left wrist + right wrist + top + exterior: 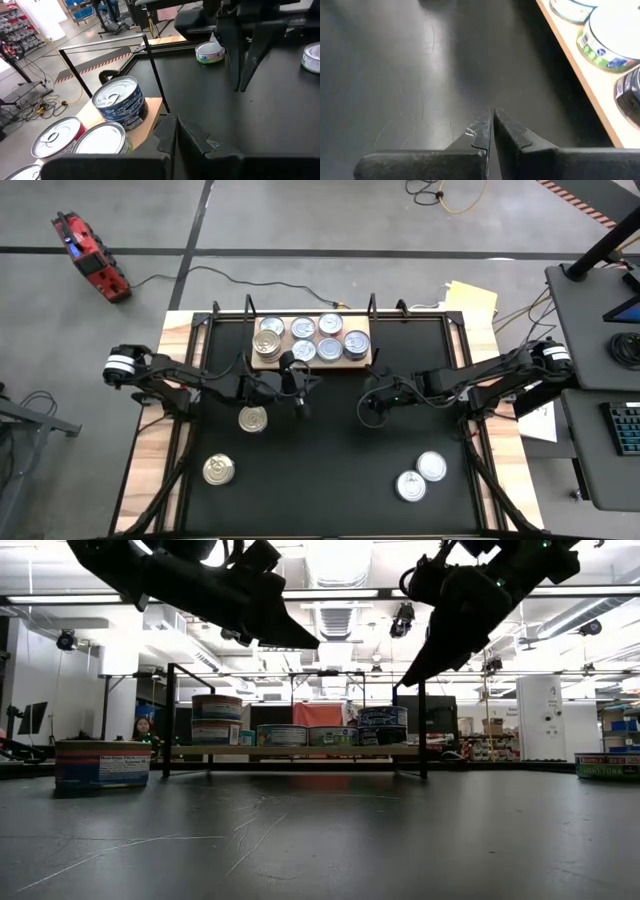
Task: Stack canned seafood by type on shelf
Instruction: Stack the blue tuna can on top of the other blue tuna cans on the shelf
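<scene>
From above, the wooden shelf [311, 360] lies at the far edge of the black table [330, 470] and carries seven tins: a gold-topped stack [267, 344] at its left end and silver-topped cans [329, 349] beside it. Four tins lie loose on the table: a gold-topped can [253, 419] under the left arm, another gold-topped can [218, 470] nearer the front left, and two silver-topped cans [421, 476] touching each other at the front right. The left gripper [300, 406] hangs just in front of the shelf, fingers pressed together and empty. The right gripper [369, 412] hovers over bare table near the middle, likewise closed and empty.

At table height, the shelf [300, 751] shows its row of tins [283, 734], with both arms above it. A person [142, 728] stands in the room behind.

The left wrist view shows the left gripper [175, 131] closed on nothing beside the shelf corner [152, 107], where a blue-labelled can [120, 100] stands.

The right wrist view shows the right gripper [493, 122] closed over bare table, the shelf edge [590, 80] and a green-labelled can [610, 37] off to one side.
</scene>
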Robot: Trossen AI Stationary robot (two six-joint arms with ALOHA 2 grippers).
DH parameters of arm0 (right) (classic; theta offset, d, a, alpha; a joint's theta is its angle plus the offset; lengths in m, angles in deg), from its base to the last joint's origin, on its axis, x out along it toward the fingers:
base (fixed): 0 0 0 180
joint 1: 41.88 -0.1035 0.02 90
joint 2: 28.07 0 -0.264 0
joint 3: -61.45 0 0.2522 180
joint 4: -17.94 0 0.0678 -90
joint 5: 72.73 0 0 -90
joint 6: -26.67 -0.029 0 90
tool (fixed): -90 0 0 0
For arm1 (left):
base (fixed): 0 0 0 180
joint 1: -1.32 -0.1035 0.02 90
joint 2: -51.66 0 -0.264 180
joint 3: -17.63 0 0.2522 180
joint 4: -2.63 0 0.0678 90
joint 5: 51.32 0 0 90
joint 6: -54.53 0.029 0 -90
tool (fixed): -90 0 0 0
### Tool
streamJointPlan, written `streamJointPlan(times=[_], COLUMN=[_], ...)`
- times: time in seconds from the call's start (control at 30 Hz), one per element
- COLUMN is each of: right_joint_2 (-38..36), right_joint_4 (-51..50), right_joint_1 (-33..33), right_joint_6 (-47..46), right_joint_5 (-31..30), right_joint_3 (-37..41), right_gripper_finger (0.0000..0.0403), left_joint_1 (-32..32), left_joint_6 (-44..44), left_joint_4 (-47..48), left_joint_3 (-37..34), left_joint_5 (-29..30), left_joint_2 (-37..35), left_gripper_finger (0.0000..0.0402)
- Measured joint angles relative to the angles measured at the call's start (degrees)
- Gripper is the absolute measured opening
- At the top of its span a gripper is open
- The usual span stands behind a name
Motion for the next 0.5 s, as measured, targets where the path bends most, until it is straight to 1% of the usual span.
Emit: streamJointPlan(times=[0.2, 0.5], right_joint_2=[0.1, 0.1], right_joint_4=[1.6, 3.5], right_joint_1=[0.0, 0.0], right_joint_6=[6.7, 7.1], right_joint_5=[0.0, 0.0], right_joint_3=[0.0, 0.0], right_gripper_finger=[0.0013, 0.0013], left_joint_1=[0.2, 0.4], left_joint_6=[-1.4, -0.8], left_joint_4=[0.3, 0.2], left_joint_3=[0.3, 0.4], left_joint_5=[0.0, -0.1], left_joint_2=[0.0, 0.0], left_gripper_finger=[0.0000, 0.0000])
